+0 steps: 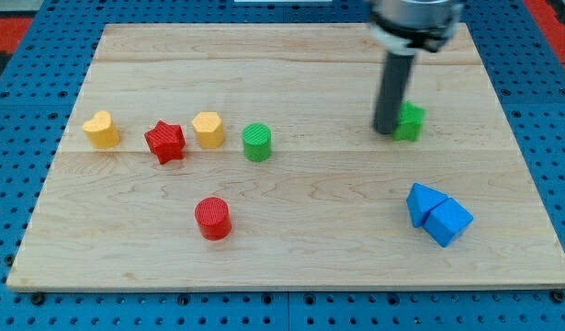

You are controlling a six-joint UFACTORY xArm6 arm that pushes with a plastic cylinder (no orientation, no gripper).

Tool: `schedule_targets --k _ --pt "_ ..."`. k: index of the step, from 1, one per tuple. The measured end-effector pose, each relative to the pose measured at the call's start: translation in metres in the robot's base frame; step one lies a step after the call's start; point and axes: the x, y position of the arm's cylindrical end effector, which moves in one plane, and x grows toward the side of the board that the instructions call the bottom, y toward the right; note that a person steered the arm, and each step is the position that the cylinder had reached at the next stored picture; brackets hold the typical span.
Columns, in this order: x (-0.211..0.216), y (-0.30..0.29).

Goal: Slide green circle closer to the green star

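Observation:
The green circle (257, 142) stands on the wooden board (291, 239), left of the middle. The green star (411, 121) is at the view's right, partly hidden behind my rod. My tip (386, 131) rests on the board right against the star's left side, far to the right of the green circle.
A yellow block (209, 130) sits just left of the green circle, then a red star (164, 142) and a yellow heart-like block (101, 130). A red circle (212, 219) lies toward the view's bottom. Two blue blocks (436, 215) touch each other at the lower right.

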Motion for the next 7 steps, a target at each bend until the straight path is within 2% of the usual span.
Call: schedule_targets --k 1,2,3,5,7 --pt "0.031 -0.037" --pt "0.083 -0.158" --pt "0.055 -0.242" --pt "0.019 -0.1" --pt "-0.004 -0.163"
